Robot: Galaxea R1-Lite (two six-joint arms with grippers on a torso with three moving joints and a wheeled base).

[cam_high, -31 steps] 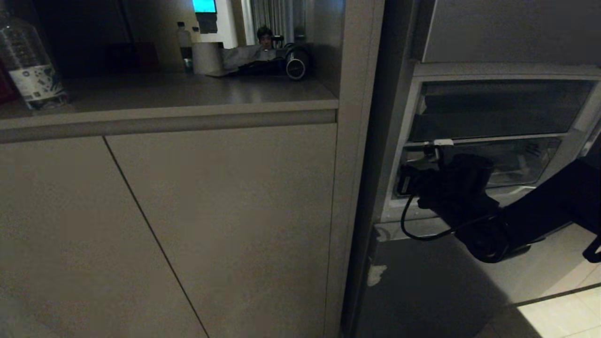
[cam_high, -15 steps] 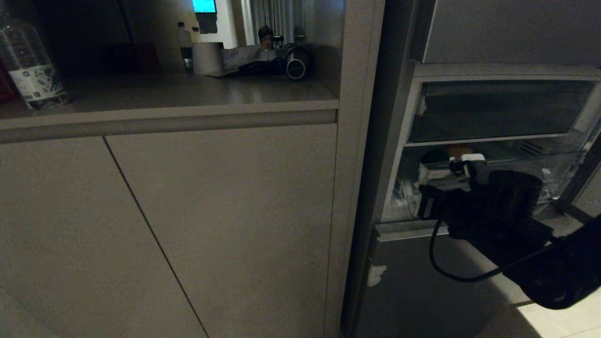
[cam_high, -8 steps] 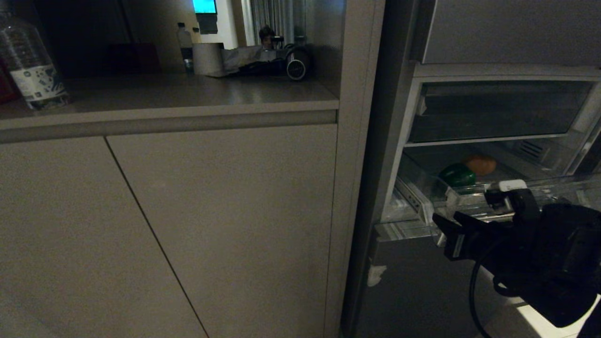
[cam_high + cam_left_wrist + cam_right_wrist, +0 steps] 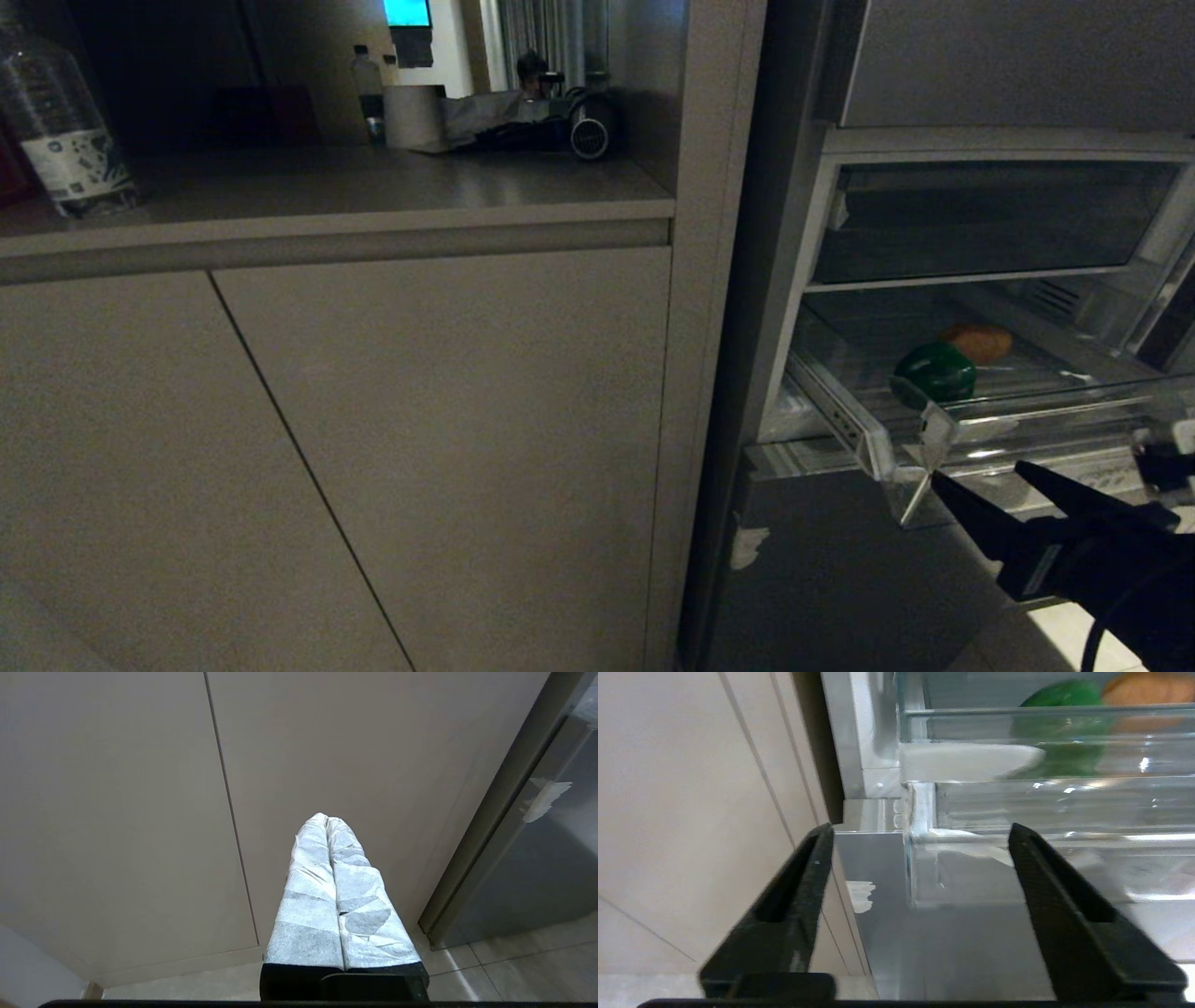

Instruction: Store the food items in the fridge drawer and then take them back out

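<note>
The clear ribbed plastic fridge drawer (image 4: 980, 425) is pulled out from the tall grey fridge (image 4: 840, 560), sticking forward past the fridge's front. Inside it, toward the left half, sits the dark green rounded pepper-like item (image 4: 934, 374), and right behind it, touching or as good as touching, the brown oval potato-like lump (image 4: 977, 342). From the right wrist view you can see both through the glossy drawer front: green one (image 4: 1062, 728) and brown one (image 4: 1148, 690) side by side above the drawer's front wall (image 4: 1064, 807).

The right gripper (image 4: 980, 481), with its black fingers, is just in front of the drawer's lower front left corner, below the rim. Its two fingers (image 4: 794, 905) are spread wide with nothing between them, not gripping the drawer or any food. I can't tell if a fingertip is brushing the drawer corner or just sitting very near it.

The left gripper (image 4: 327, 820) is parked low, pointing at the beige cabinet doors (image 4: 140, 788) next to the fridge, its white-wrapped fingers (image 4: 308, 896) pressed together with nothing in them.

Up on the counter (image 4: 373, 187) to the left there's a clear water bottle with a label (image 4: 56, 121) at the far left edge.
</note>
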